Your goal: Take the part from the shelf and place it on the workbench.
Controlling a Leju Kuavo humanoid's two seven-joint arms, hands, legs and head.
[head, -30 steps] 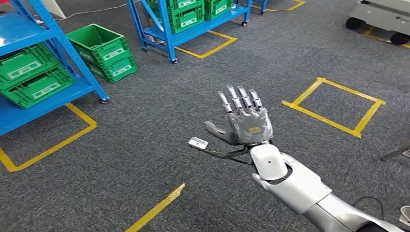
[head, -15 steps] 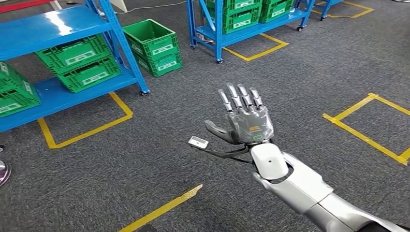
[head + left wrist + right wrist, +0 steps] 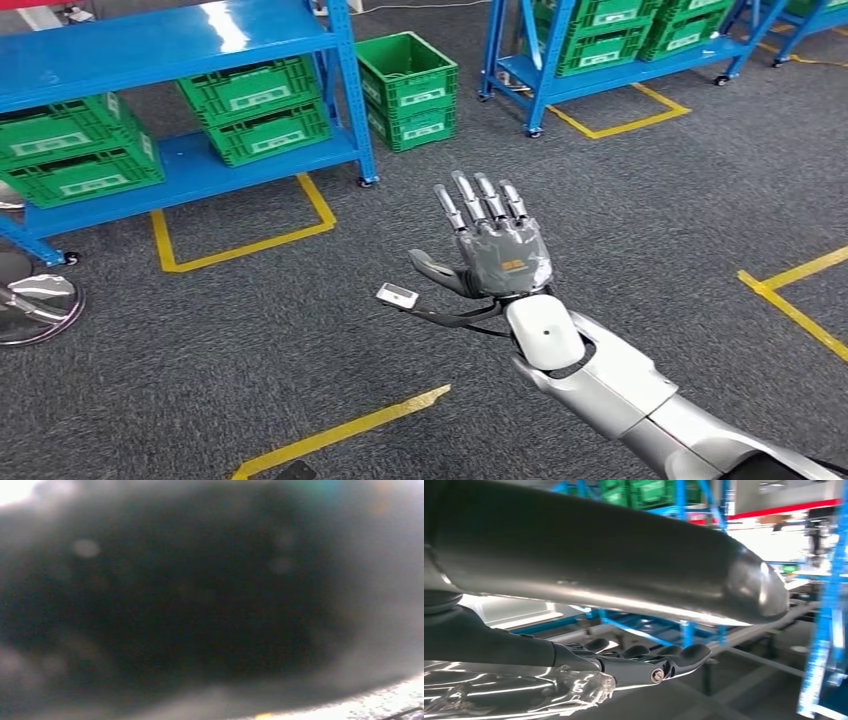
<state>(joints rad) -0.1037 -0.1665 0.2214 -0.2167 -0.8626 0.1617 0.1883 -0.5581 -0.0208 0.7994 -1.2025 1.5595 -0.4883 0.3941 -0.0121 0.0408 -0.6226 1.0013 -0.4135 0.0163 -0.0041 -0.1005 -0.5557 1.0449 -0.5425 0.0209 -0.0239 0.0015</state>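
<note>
Reaching over grey carpet, right hand (image 3: 497,250) empty, fingers spread; left hand's state unclear.

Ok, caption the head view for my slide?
Right hand raised open above grey carpet, blue shelf with green crates ahead.

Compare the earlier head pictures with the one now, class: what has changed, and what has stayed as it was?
The whole scene has slid rightward in the picture, so the camera has turned left; the blue shelf, green crates and yellow floor tape have not moved themselves. A shiny round object has come into view at the left edge. The right hand stays raised, fingers spread, holding nothing. Nothing was taken or let go.
</note>
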